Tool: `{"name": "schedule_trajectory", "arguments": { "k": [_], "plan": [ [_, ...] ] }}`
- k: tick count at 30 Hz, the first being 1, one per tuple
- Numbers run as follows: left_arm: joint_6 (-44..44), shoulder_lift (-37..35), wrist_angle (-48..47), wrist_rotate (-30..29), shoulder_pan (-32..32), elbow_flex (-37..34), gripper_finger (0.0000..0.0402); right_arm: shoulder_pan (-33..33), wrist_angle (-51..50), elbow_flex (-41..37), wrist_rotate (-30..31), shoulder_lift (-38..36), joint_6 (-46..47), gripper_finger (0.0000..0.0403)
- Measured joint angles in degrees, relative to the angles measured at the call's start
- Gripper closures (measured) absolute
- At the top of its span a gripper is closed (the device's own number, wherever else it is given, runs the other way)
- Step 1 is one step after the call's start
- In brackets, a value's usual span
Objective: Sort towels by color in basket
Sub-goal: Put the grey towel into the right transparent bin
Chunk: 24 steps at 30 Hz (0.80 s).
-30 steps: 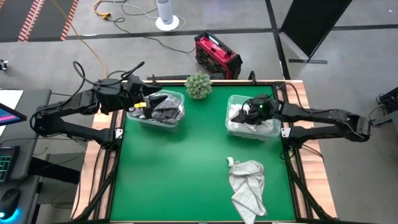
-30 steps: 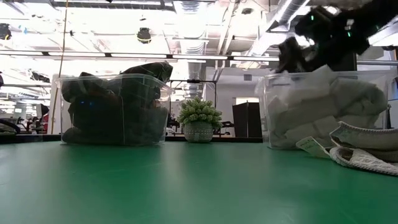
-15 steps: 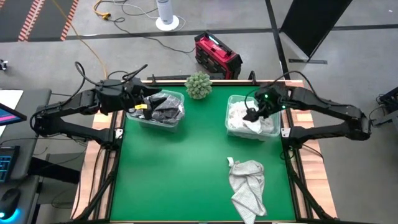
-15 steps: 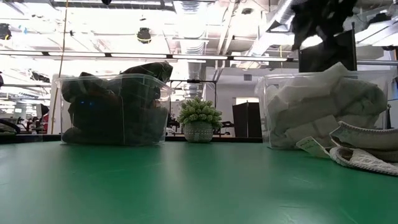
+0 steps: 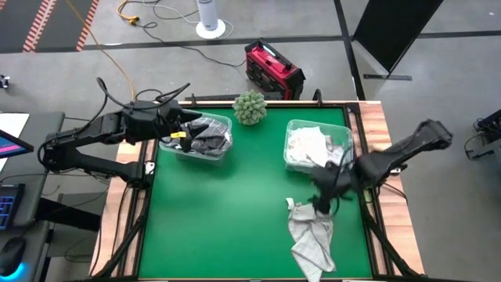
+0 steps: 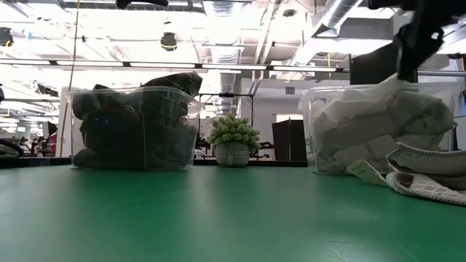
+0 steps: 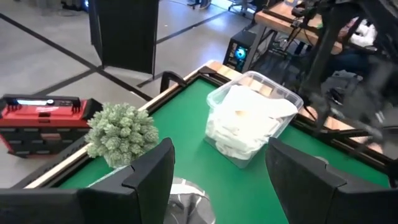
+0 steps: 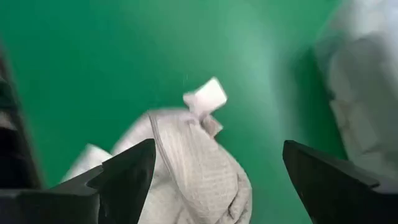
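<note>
A light grey towel with thin grid lines lies crumpled on the green table near the right front, its white tag at its far end. My right gripper hangs open well above that far end, its fingers not yet down around it, touching nothing. My left gripper is held open and empty over the left clear bin of dark towels. The right clear bin holds white towels.
A small potted plant stands at the table's far edge between the two bins. A raised wooden rim runs along the table's sides. On the floor beyond lies a red toolbox. Open green surface stretches across the middle and near left.
My right gripper has risen out of the right bin with nothing in it, swung toward the table's near edge and rolled, and now hangs over the far end of the grid towel. Its fingers have stayed open. The towels have not moved.
</note>
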Motion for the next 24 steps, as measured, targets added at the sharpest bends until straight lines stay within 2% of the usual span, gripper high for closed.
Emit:
{"name": "schedule_trajectory", "arguments": {
  "k": [6, 10, 15, 20, 24],
  "plan": [
    [1.18, 0.0, 0.63, 0.08, 0.51, 0.0, 0.0162, 8.53, 0.37, 0.0, 0.77, 15.18, -1.71, 0.0027],
    [0.7, -0.01, 1.08, 2.87, 0.51, 0.0, 0.0162, 9.71, 1.64, -0.04, -4.16, 23.93, 3.14, 0.0027],
    [-0.15, -0.19, 1.14, 5.84, 0.49, 0.0, 0.0162, 9.86, 8.94, -0.04, -9.06, 29.62, 4.37, 0.0045],
    [-0.28, -0.83, 1.07, 6.12, 0.51, 0.0, 0.0162, 9.09, 10.44, 0.15, -9.55, 31.83, 4.15, 0.011],
    [-0.28, -1.09, 1.07, 6.1, 0.51, 0.02, 0.0162, 7.48, 10.09, 0.14, -10.66, 31.99, 1.29, 0.0204]
  ]
}}
